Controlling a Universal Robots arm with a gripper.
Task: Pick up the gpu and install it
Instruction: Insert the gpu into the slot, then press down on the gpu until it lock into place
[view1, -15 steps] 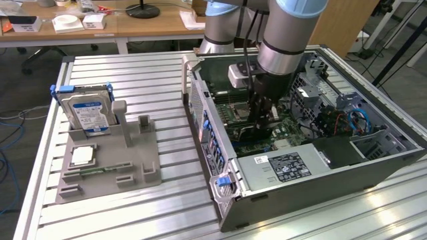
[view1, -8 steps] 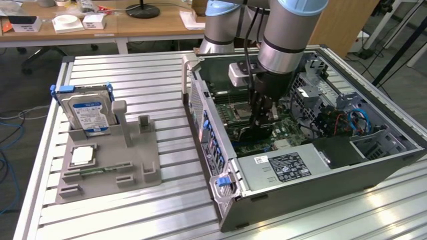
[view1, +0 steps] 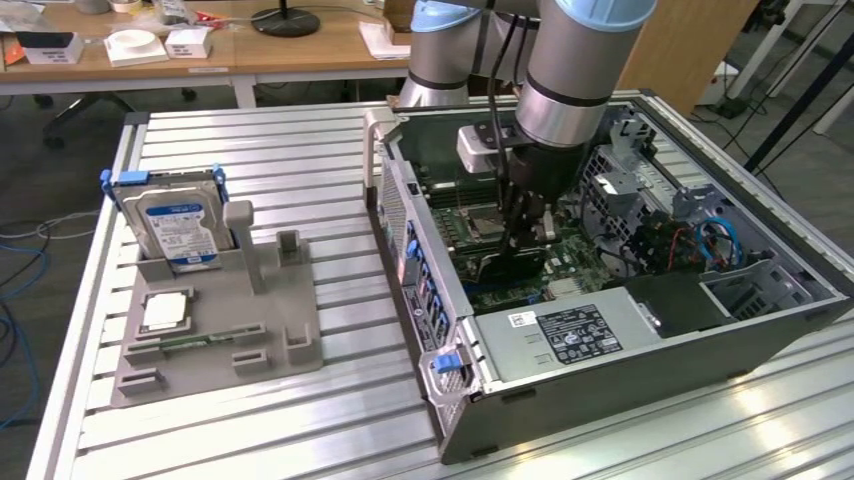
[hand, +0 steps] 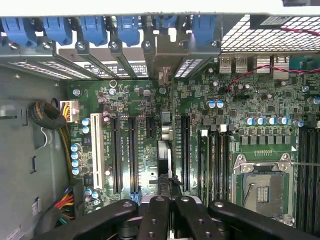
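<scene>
In the exterior view, a ribbed aluminium table (view1: 267, 180) carries one open computer case (view1: 601, 330) lying on its side, with a grey parts holder (view1: 220, 330) standing on the table toward the exterior view's left. The holder has one blue-labelled hard drive (view1: 178, 225) standing upright in a slot, one square silver chip (view1: 163, 312) lying flat, and one narrow memory stick (view1: 187, 343) lying below it. Behind the table stand wooden desks (view1: 200, 55) with small white boxes and a black lamp base; blue cables trail on the floor at the exterior view's left. One arm (view1: 567, 70) reaches straight down into the case. Its gripper (view1: 525, 235) is low over the motherboard (view1: 561, 265), and a dark card, the gpu (view1: 505, 262), stands on edge under it, down among the slots. One power supply (view1: 574, 335) with a white label lies at the case's near end.

In the wrist view, the black fingers (hand: 155, 215) are drawn close together around the gpu (hand: 165, 160), seen edge-on as a thin dark strip between them, sitting in line with a slot on the motherboard (hand: 240, 100). Four long black slots and one white slot (hand: 100, 155) run parallel beside it. One empty processor socket (hand: 262, 187) sits beyond. Blue latches (hand: 90, 27) line the case's rear wall, at least six. A bundle of coloured wires (hand: 65, 200) lies by the grey case floor.
</scene>
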